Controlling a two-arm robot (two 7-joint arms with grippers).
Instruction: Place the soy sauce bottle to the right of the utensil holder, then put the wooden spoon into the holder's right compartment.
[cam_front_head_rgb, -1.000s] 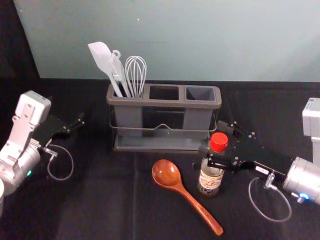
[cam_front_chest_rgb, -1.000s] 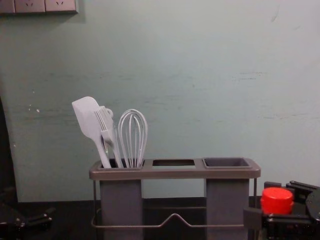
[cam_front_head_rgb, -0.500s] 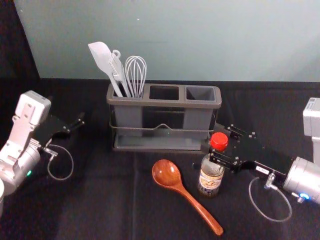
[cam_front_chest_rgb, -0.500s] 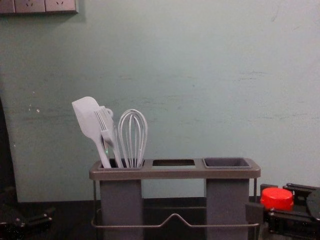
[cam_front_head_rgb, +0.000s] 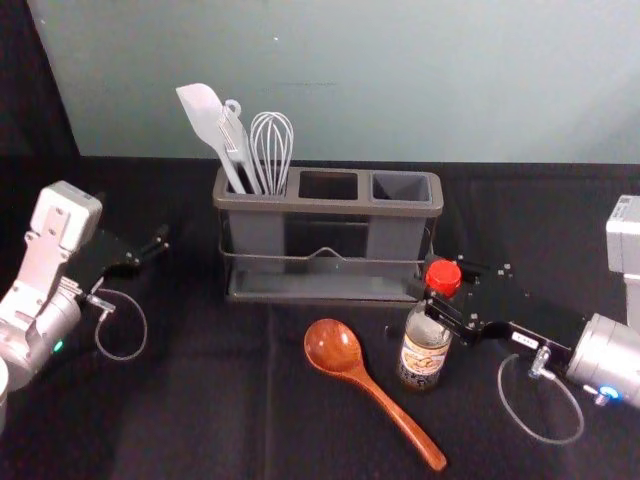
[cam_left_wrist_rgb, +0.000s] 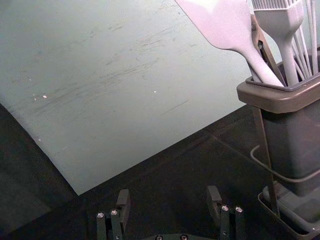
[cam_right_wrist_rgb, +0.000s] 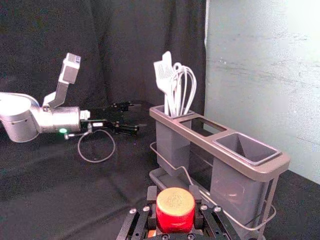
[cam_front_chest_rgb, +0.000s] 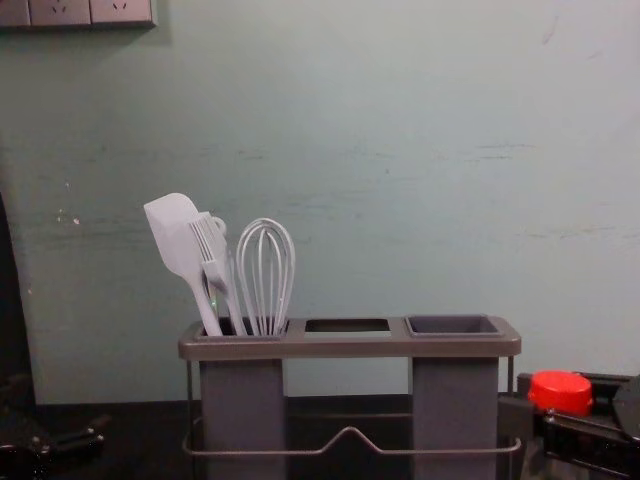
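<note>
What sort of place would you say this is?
Probably a robotics lab or test area with kitchen props: a utensil holder and wooden spoon on black cloth, the right gripper around the soy sauce bottle, the left gripper left of the holder.

In the head view, the left arm (cam_front_head_rgb: 38, 325), near nine o'clock, and the right arm (cam_front_head_rgb: 612, 355), near four, are built with silvery cylinders and pale, boxy housings. The left is marked by a green light (cam_front_head_rgb: 58, 345), the right by a blue light (cam_front_head_rgb: 608, 392). A thin grey cable is looped beneath each. Both grippers are finished in black, studded with silvery screws (cam_left_wrist_rgb: 114, 212).
</note>
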